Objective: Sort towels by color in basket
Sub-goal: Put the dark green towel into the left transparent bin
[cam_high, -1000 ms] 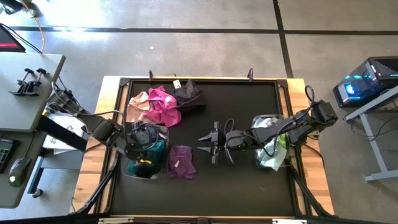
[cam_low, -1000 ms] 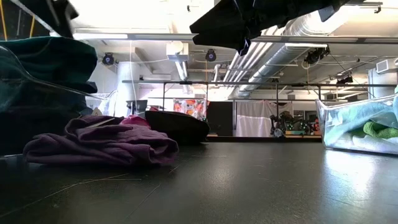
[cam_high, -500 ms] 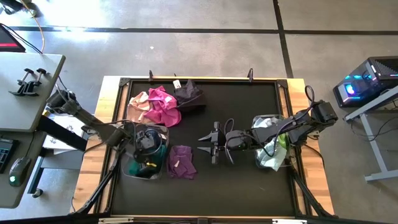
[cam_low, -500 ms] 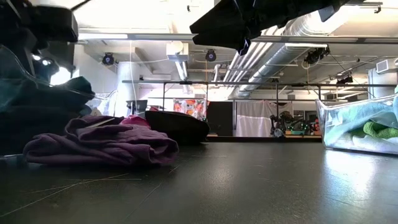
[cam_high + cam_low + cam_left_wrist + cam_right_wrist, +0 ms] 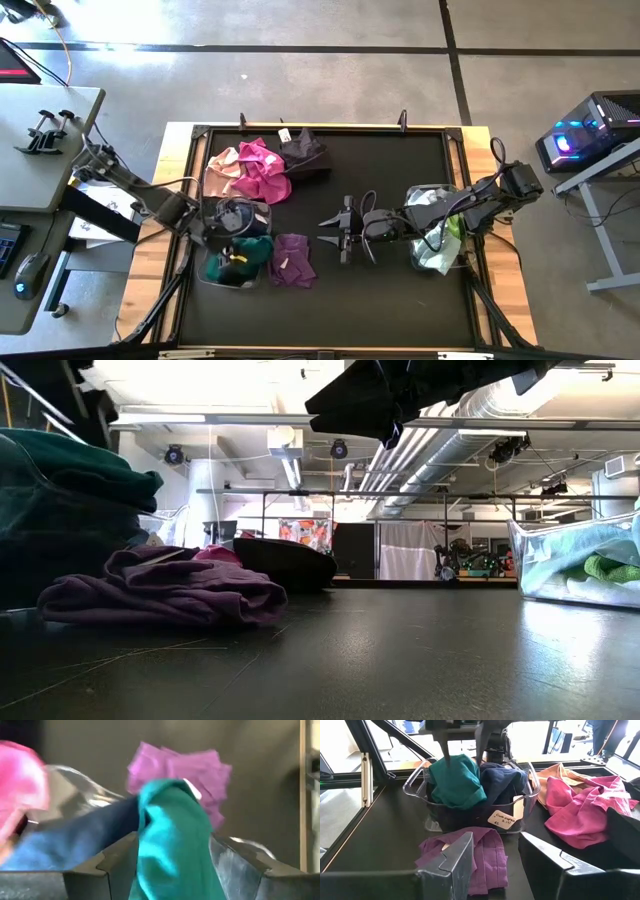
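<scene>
Left gripper point(image 5: 212, 225), jaws apart over the clear plastic basket point(image 5: 262, 222) at lower left, teal soft towel point(image 5: 250, 250) draped inside; lift straight clear; right gripper point(image 5: 342, 230) spread, idle mid-desk beside crumpled purple towel point(image 5: 292, 258).

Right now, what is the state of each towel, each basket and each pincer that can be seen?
Teal towel: in left basket, heaped above rim.
Navy towel: in left basket.
Left basket: upright, full.
Purple towel: crumpled on mat, beside left basket.
Magenta towel: crumpled on mat.
Black towel: crumpled on mat.
Right basket: holds pale towels.
Left pincer: open, over left basket.
Right pincer: open, empty, mid-table.
</scene>
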Available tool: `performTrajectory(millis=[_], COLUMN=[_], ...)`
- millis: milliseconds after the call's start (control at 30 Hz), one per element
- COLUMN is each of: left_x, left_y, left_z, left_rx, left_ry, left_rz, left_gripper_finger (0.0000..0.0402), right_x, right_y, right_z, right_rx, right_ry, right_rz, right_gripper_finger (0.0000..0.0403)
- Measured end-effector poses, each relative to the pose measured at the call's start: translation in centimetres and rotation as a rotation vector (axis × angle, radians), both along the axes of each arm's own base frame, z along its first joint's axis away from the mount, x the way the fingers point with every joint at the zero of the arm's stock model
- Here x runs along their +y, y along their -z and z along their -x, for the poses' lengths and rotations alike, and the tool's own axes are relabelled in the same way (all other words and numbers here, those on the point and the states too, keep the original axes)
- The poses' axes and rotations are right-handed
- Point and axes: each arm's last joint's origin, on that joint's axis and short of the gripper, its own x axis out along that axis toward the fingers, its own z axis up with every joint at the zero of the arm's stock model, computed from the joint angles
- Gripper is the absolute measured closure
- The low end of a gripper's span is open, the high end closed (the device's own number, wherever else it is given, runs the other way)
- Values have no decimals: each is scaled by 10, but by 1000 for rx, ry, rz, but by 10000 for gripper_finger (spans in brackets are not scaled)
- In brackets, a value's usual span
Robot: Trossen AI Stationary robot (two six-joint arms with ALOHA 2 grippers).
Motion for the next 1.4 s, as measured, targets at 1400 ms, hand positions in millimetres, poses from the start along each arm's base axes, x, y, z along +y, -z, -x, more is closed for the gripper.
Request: performTrajectory(millis=[1400], left_x=[7], left_y=[27], left_z=[11], left_rx=[48], left_ry=[-185], left_rz=[-47], left_gripper_finger=[174], right_x=[0], right_y=[0], right_z=[0], right_rx=[0], right_ry=[3], right_rz=[1], right_gripper_finger=[245])
